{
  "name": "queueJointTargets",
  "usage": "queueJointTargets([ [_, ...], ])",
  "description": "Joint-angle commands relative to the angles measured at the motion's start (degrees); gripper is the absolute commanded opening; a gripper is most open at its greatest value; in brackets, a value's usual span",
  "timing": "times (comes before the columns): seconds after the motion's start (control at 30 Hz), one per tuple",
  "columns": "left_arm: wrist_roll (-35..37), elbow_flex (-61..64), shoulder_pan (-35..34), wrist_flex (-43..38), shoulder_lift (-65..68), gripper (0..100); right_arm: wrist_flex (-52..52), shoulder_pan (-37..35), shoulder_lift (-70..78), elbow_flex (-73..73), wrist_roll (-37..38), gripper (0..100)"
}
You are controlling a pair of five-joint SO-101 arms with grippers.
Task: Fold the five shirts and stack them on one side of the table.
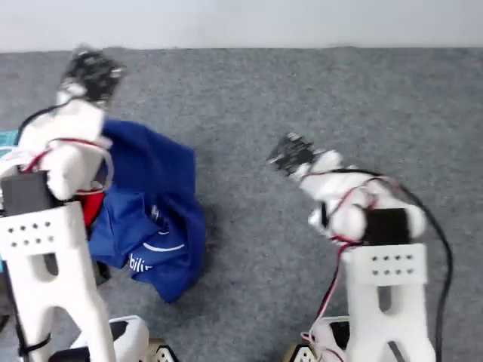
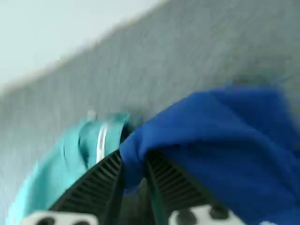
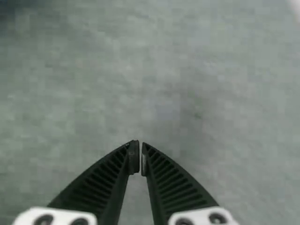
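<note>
Blue shirt: The blue soft cloth shirt [image 1: 155,219] lies in a crumpled lump on the left side of the grey fuzzy desk [image 1: 317,90], right by the left arm.
Left fingers: The left arm's black ridged fingers [image 2: 101,185] are clenched on a bunched fold of the blue shirt.
Right fingers: The right arm's black ridged fingers [image 3: 112,180] are pressed together with nothing between them. They hang over bare desk, well apart from the shirt.
How it handles: The shirt looks light, soft and floppy. It will likely sag and lose its shape when lifted. It cannot break.
Where to hold: A pinch on an edge, like a shoulder or the hem, is probably better than one in the middle of the lump. Holding two corners apart should pull it flat.
Nearby: A teal soft cloth shirt [image 2: 65,154] lies just beside the blue one. A red piece of cloth [image 1: 90,205] peeks out by the left arm; it may be another shirt.
In the way: The teal shirt is so close that it could get dragged along.
</note>
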Motion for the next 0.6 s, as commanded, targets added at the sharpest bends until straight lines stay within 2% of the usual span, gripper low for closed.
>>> queueJointTargets([
  [0.0, -0.7, 7.78, -8.53, -4.48, -0.88, 1, 0.57, -8.48, 2.95, 0.7, -6.15, 1.0],
  [0.17, -5.63, 16.13, -14.33, -7.91, -0.88, 1, 0.48, -21.67, 15.25, 0.35, -16.7, 1.1],
  [0.33, -6.42, 22.64, -20.04, -16.0, -0.88, 1, 0.48, -34.15, 26.33, -5.01, -30.33, 1.2],
  [0.47, -6.42, 25.8, -22.95, -19.69, -0.88, 1, 0.48, -40.31, 33.19, -11.16, -44.4, 4.5],
  [0.57, -6.42, 27.47, -23.3, -19.87, -0.88, 1, 0.48, -41.45, 37.67, -15.74, -46.86, 13.1],
])
